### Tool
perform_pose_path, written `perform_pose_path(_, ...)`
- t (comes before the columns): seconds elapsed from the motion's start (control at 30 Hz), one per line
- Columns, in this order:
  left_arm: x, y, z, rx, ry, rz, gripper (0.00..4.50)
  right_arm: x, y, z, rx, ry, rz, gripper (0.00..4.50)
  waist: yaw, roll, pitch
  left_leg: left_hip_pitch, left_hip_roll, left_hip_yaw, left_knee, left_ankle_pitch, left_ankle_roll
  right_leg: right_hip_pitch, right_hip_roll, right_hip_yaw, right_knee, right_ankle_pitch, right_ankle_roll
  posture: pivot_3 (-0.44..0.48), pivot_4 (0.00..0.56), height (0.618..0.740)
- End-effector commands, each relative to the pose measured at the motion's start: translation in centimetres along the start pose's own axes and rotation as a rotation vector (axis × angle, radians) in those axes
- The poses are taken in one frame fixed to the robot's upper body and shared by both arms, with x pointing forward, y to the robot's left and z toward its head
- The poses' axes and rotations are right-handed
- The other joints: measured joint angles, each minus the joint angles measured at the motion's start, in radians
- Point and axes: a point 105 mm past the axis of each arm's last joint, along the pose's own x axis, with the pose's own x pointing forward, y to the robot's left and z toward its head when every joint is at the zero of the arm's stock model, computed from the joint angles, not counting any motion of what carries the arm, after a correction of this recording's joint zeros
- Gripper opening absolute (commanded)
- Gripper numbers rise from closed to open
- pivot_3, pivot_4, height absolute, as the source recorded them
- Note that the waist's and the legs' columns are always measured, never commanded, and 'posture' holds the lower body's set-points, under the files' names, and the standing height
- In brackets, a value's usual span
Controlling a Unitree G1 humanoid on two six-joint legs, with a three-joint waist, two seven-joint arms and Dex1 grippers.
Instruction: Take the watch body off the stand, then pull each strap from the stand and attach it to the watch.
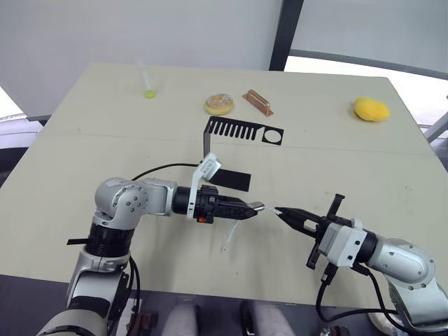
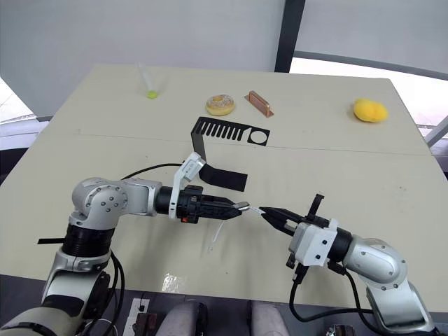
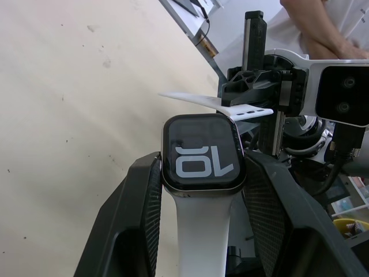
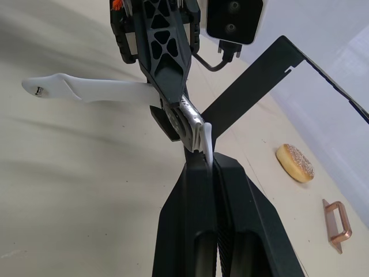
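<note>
I have the watch body (image 3: 202,153) clamped between the two fingers of my left gripper (image 1: 253,207), screen facing the wrist camera, held out over the table (image 1: 350,168) in front of the stand (image 1: 234,140). One white strap (image 3: 199,231) already hangs from its near edge, dangling below the gripper in the head views, so I judge the first attachment done. I keep the body gripped by its sides because that leaves its open far edge free for the other strap.

My right gripper (image 1: 283,213) has its fingers pinched together on the second strap (image 3: 222,104), holding it close to its end so that only a short tip pokes out toward the watch. The grip is that short, I think, to keep the floppy band stiff enough to steer into the slot. The two grippers point at each other, tips nearly meeting; the strap end sits just beside the watch's free edge, and I cannot tell whether it has entered the groove.

The stand sits emptied behind my arms, well apart from the doughnut (image 1: 219,104) and the copper handle (image 1: 257,102).
</note>
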Motion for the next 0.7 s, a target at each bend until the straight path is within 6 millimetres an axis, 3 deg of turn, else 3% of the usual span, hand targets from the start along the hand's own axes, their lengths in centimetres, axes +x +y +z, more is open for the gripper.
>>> perform_pose_path(0.03,0.08,-0.87,0.31,0.026,-0.016,-0.033,1.58,-0.01,-0.19,0.61,-0.019,-0.027,-0.005,0.0,0.0,0.0,0.0,0.0,0.0,0.0,0.0,0.0,0.0,0.0,0.0,0.0,0.0,0.0,0.0,0.0,0.15,0.74)
perform_pose_path(0.7,0.02,-0.81,0.24,0.014,-0.024,-0.03,1.58,-0.22,0.33,0.57,-0.015,-0.026,0.015,0.0,0.0,0.0,0.0,0.0,0.0,0.0,0.0,0.0,0.0,0.0,0.0,0.0,0.0,0.0,0.0,0.0,0.15,0.74)
